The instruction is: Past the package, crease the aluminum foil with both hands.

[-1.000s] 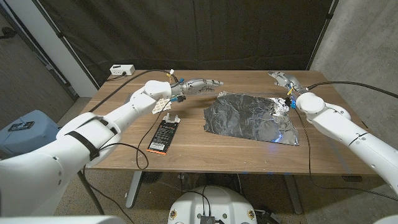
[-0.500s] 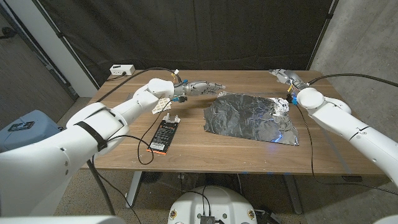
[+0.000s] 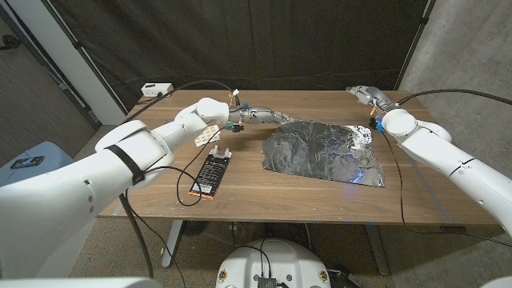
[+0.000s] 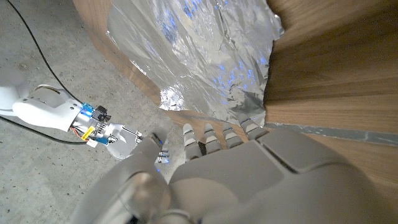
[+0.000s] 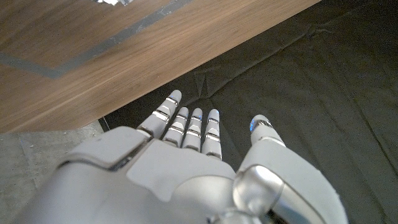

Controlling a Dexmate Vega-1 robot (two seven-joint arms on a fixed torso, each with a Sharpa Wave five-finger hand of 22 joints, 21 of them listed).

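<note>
The package (image 3: 208,174), a dark flat box, lies on the near left part of the bench (image 3: 264,200), just in front of a small white tag (image 3: 222,154) and a white card (image 3: 206,134); a black cable (image 3: 178,186) is looped beside it. None of these lie on the foil, and the package is passed over by the left arm without contact.

Past it, the aluminum foil (image 3: 324,152) is spread, already wrinkled, over the middle and right of the bench. Over the last second the left robot hand (image 3: 260,116) has been advanced from short of the sheet to its far left corner; its fingers (image 4: 205,134) are extended and apart, with nothing held. The far left edge is judged to be within reach, though contact cannot be confirmed.

The right robot hand (image 3: 366,97) has been held almost unchanged at the far right bench edge, beyond the raised foil corner (image 3: 362,136), with fingers (image 5: 194,127) straight and nothing held. It is judged that it must be brought back onto the sheet before creasing with both hands.

A white power strip (image 3: 158,90) lies at the far left corner, well clear.
</note>
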